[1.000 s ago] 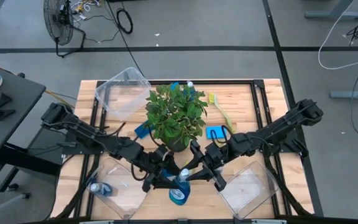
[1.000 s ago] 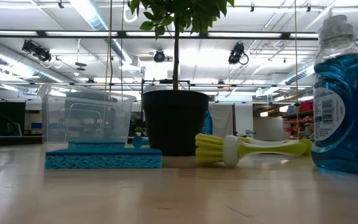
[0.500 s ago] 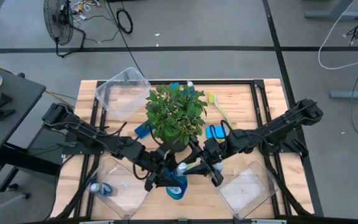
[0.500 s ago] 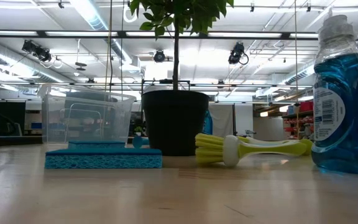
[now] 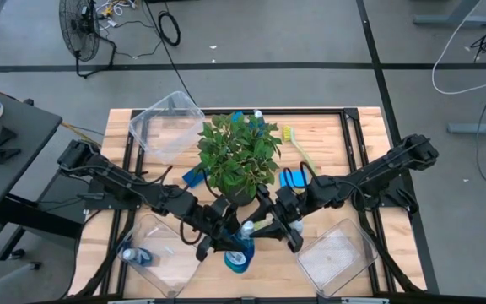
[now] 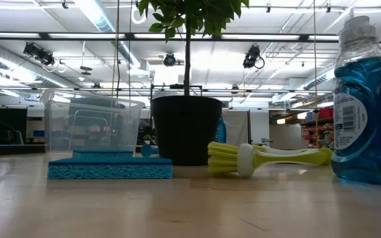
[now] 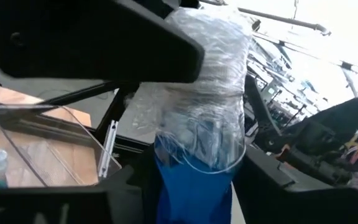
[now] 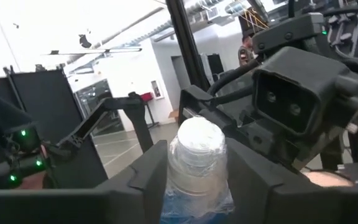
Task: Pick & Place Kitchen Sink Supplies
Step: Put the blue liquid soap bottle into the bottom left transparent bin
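Observation:
A blue bottle (image 5: 240, 253) with a pale cap wrapped in clear film hangs above the table's near middle, between my two grippers. My left gripper (image 5: 229, 245) comes from the left with its fingers on either side of the blue body (image 7: 191, 186). My right gripper (image 5: 266, 228) comes from the right, about the cap (image 8: 196, 140). Another blue bottle (image 6: 366, 106) stands on its base on the table. A yellow-green brush (image 6: 263, 158) and a blue sponge (image 6: 110, 166) lie flat by the plant pot (image 6: 186, 129). My left gripper pinches the bottle's blue body (image 7: 166, 193), just below the film-wrapped neck, between its two fingers (image 7: 104, 199). It comes about level from the table's left. The bottle is clear of the table, cap up. My right gripper has the film-wrapped cap and neck (image 8: 174, 168) between its two fingers (image 8: 145, 180), which lie close against both sides. It comes about level from the table's right, opposite the left gripper.
A leafy potted plant (image 5: 239, 156) stands mid-table behind the grippers. Clear bins sit far left (image 5: 165, 125), near left (image 5: 159, 249), holding a small bottle (image 5: 133, 255), and near right (image 5: 336, 253). Sponges (image 5: 194, 176) (image 5: 292, 179), a brush (image 5: 298, 145) and a bottle (image 5: 257, 116) lie around the plant.
In the high view my left gripper's fingers have drawn together about the bottle and taken hold of it. The bottle has stayed aloft at nearly the same spot between the two grippers.

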{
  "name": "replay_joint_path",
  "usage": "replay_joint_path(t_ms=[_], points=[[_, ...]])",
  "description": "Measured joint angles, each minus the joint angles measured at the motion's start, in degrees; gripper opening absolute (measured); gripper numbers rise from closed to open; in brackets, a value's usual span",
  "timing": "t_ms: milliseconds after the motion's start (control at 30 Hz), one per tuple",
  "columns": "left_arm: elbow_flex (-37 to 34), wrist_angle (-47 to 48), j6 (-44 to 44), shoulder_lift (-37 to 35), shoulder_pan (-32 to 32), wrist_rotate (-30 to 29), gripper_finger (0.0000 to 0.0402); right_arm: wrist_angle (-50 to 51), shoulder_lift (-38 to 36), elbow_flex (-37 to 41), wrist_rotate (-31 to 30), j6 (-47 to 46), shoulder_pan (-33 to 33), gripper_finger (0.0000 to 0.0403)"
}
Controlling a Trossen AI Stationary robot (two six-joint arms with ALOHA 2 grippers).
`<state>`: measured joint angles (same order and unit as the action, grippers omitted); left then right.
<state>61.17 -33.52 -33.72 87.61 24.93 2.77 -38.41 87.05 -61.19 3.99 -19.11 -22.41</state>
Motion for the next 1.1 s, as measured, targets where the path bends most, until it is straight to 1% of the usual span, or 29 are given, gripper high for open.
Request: replay_joint_path(t_ms=[67, 167, 333, 467, 600, 700, 900, 1033, 1100], points=[[0.0, 0.0, 0.1, 0.0, 0.0, 0.8, 0.0162, -1.4, 0.0, 0.0, -0.1, -0.6, -0.1, 0.0191], [-0.1, 0.1, 1.2, -0.6, 0.1, 3.2, 0.0157, -5.5, 0.0, 0.0, 0.1, -2.9, -0.3, 0.0219], [-0.1, -0.1, 3.4, -2.5, 0.1, 5.7, 0.0149, -12.0, -0.1, 0.0, 3.0, -4.7, -0.3, 0.0241], [-0.1, 0.0, 6.0, -4.3, 0.3, 8.2, 0.0147, -12.1, -0.4, 0.0, 3.1, -5.9, -0.8, 0.0241], [0.0, 2.6, 9.7, -6.7, 1.5, 12.0, 0.0146, -12.1, -0.5, 0.0, 3.1, -6.0, -1.6, 0.0234], [0.0, 7.2, 12.2, -8.4, 2.9, 15.7, 0.0146, -12.1, -0.5, 0.0, 3.0, -6.0, -2.1, 0.0228], [0.0, 16.9, 14.1, -12.0, 5.2, 20.4, 0.0146, -12.1, -0.5, 0.0, 2.2, -6.0, -2.1, 0.0215], [0.0, 24.2, 16.6, -14.2, 6.2, 21.0, 0.0143, -12.0, -0.5, 0.0, -1.4, -5.9, -2.1, 0.0207], [0.0, 28.6, 17.9, -15.3, 6.7, 21.0, 0.0137, -12.0, -0.5, 0.0, -2.0, -6.0, -2.1, 0.0203]])
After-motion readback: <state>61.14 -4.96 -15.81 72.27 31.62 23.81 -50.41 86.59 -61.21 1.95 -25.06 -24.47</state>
